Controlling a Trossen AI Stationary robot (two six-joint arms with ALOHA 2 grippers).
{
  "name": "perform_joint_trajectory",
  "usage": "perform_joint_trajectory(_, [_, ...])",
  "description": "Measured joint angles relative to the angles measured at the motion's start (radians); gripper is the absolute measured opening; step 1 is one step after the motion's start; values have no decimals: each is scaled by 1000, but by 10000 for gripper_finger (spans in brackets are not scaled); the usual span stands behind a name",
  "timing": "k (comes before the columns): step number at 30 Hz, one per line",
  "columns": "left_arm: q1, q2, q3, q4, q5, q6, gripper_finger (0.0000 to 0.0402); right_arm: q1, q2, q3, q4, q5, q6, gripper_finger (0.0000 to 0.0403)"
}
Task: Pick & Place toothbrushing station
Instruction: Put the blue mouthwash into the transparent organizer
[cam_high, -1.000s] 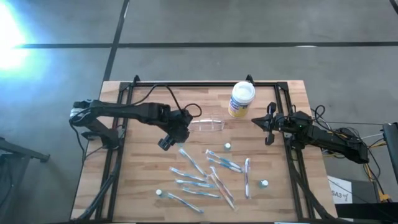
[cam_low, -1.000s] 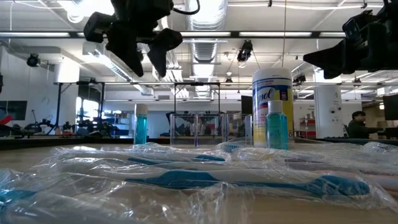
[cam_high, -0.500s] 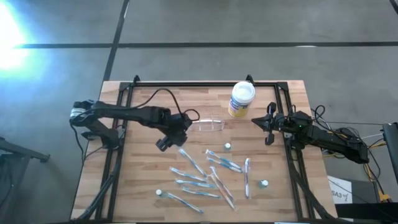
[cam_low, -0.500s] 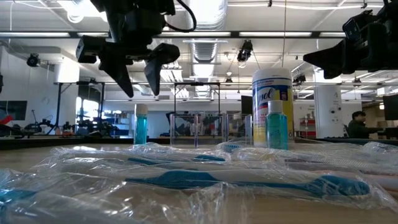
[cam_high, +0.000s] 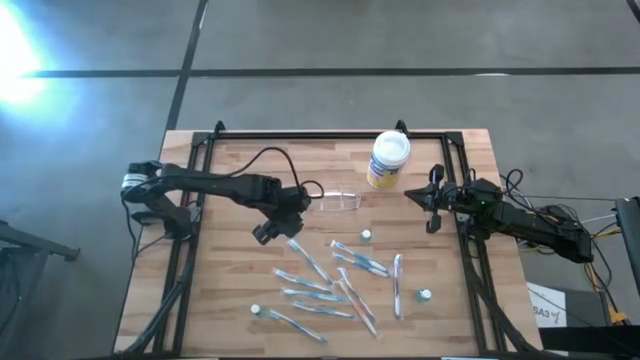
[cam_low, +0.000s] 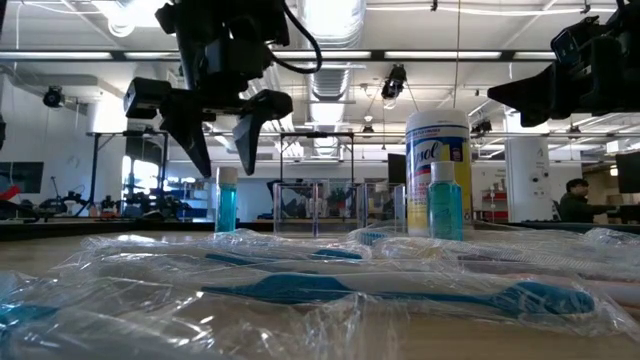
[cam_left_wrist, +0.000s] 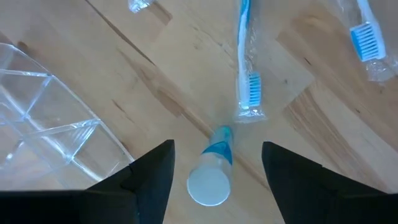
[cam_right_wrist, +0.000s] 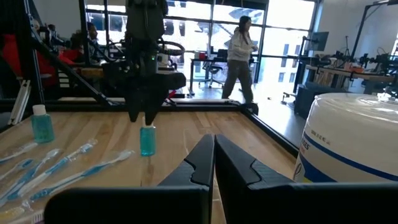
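The small clear plastic compartmented holder (cam_high: 336, 200) lies on the wooden table (cam_high: 230, 300), just beside the left gripper (cam_high: 277, 227), whose fingers are spread above a small blue white-capped bottle (cam_left_wrist: 210, 174). The right gripper (cam_high: 432, 203), fingers pressed together, waits near the table's right edge.

Grey concrete floor (cam_high: 330, 40) crossed by dark lines surrounds the wooden table (cam_high: 230, 300). Beyond it: ceiling strip lights (cam_low: 420, 55), silver ductwork (cam_low: 335, 75), tall windows (cam_right_wrist: 186, 31), a walking person (cam_right_wrist: 239, 59).

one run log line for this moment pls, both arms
left tool: open, above small blue bottle, not touching | clear organiser: on table beside it, unheld | right tool: shut, empty, waiting near canister
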Motion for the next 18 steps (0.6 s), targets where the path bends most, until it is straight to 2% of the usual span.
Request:
perform_joint_trajectory(9, [5, 10, 0, 0, -28, 2, 241, 0, 0, 0, -2, 0, 2, 8])
perform_joint_trajectory(18, [6, 10, 0, -1, -30, 7, 196, 0, 0, 0, -2, 0, 2, 8])
